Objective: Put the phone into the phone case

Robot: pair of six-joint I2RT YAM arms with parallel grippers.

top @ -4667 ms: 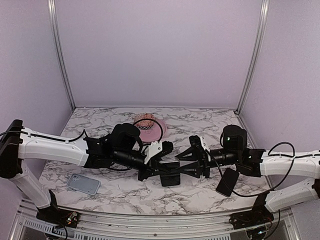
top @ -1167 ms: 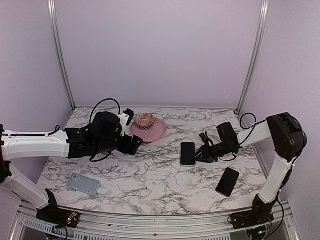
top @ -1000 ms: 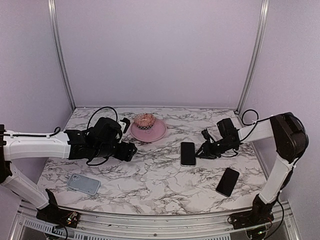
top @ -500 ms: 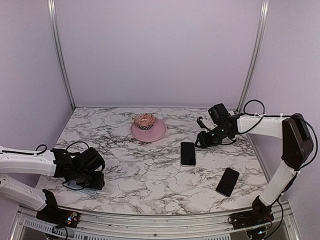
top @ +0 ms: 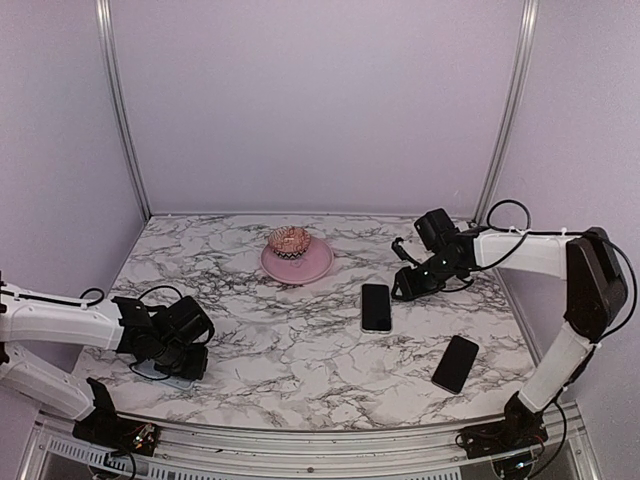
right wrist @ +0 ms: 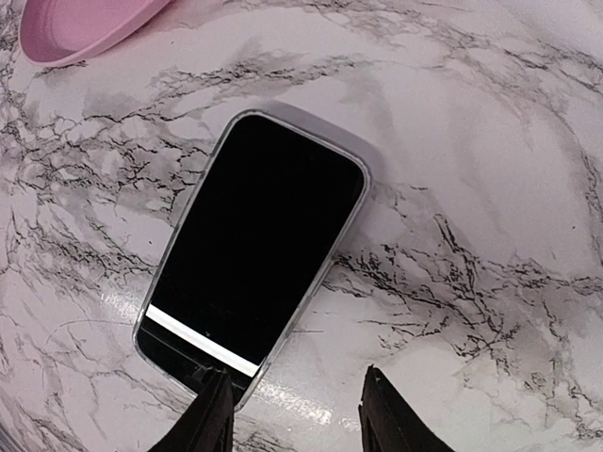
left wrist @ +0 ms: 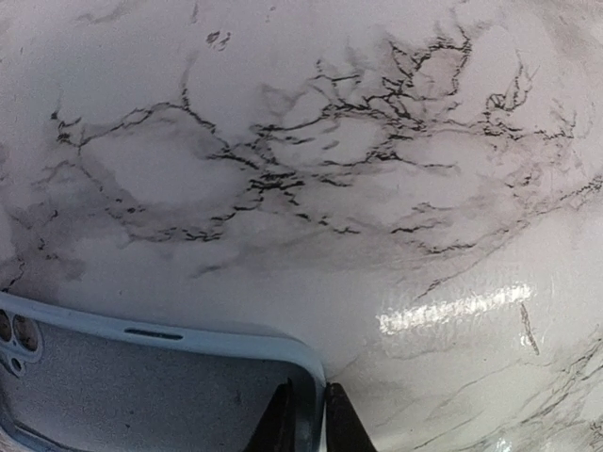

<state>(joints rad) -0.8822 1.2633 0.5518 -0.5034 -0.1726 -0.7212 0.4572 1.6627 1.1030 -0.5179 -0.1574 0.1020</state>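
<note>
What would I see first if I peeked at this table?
A shiny black phone lies flat in the middle of the marble table, and the right gripper hovers open at one end of it. At the near left corner, the left gripper pinches the rim of a grey-blue slab. A pink plate sits towards the back.

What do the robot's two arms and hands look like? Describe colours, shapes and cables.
The left arm and right arm have white shells with black joints and black wrist sections. Loose black cables loop beside them. The left hand and right hand each end in two dark, pointed fingers.
</note>
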